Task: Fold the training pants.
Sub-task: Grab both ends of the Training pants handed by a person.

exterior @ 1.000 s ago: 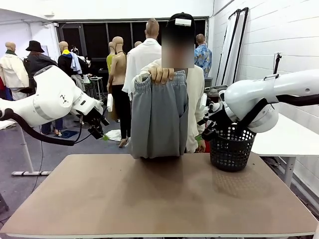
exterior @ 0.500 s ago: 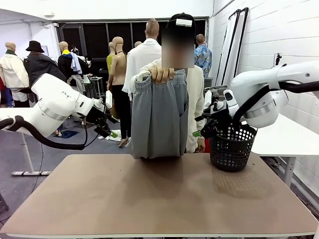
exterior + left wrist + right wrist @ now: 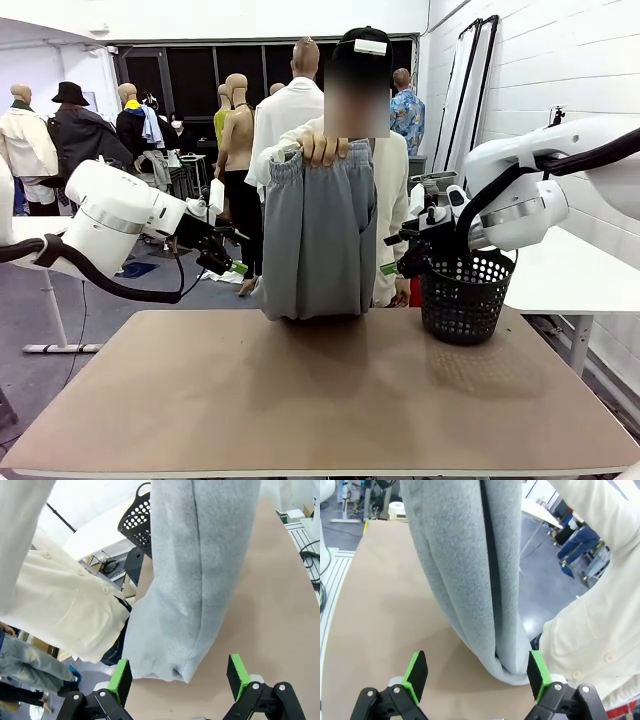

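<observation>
The training pants point(image 3: 320, 235) hang in the air, doubled over. The gathered waistband is bunched in the person's hand point(image 3: 323, 150) at the top, and the long axis runs straight down. The rounded lower end comes down to the far edge of the counter point(image 3: 300, 400); whether it rests there or just clears it I cannot tell.

The cloth lies between the two claws, level with its lower third. From the left claw point(image 3: 232, 262) the pants are straight ahead along the fingers and near. In that arm's wrist view the low corner of the cloth hangs between the green pads point(image 3: 121, 674). From the right claw point(image 3: 393, 262) the pants are also straight ahead, and the bottom fold again sits between the pads point(image 3: 416, 675). The black basket point(image 3: 465, 295) stands just behind this claw.

Both claws are spread wide and hold nothing.

Neither arm has a clear lead, though the right looks a touch nearer the cloth's edge. Since the cloth hangs upright, a pinch would have to come in from the side, each claw closing across a hanging side edge near the bottom.
</observation>
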Controlling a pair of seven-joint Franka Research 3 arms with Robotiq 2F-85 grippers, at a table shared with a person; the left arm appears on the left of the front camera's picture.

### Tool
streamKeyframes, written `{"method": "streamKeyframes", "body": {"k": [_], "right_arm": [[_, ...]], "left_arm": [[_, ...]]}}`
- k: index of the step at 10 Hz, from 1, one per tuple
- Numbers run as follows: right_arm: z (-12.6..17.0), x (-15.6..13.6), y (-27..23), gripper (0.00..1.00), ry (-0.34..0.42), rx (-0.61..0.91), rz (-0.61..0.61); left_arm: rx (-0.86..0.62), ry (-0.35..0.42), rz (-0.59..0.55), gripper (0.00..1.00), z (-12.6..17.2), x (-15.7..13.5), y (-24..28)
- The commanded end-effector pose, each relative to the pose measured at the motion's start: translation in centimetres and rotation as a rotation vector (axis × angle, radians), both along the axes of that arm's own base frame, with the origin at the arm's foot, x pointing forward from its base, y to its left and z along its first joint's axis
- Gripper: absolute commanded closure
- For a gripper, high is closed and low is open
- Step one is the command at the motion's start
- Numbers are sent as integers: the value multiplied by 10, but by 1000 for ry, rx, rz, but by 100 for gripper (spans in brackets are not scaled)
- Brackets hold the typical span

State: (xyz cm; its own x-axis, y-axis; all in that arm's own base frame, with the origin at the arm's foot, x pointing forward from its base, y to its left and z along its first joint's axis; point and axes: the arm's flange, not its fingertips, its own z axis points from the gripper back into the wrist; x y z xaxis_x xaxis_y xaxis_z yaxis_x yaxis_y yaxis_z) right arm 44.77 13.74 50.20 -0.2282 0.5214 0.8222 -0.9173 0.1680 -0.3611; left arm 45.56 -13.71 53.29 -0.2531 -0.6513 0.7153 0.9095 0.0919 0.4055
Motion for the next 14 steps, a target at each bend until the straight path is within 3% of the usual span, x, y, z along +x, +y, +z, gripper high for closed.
{"method": "streamKeyframes", "body": {"k": [1,5,10,14], "right_arm": [[2,-1,0,0,-5,15,-2],[-3,8,4,0,-9,20,2],[6,10,13,0,-47,126,74],[16,4,14,0,-61,161,125]], "left_arm": [[-1,-15,3,0,3,-1,-1],[26,-7,9,0,1,-1,0],[-130,-36,-177,0,2,-3,-9],[-200,-67,-173,0,8,-8,-23]]}}
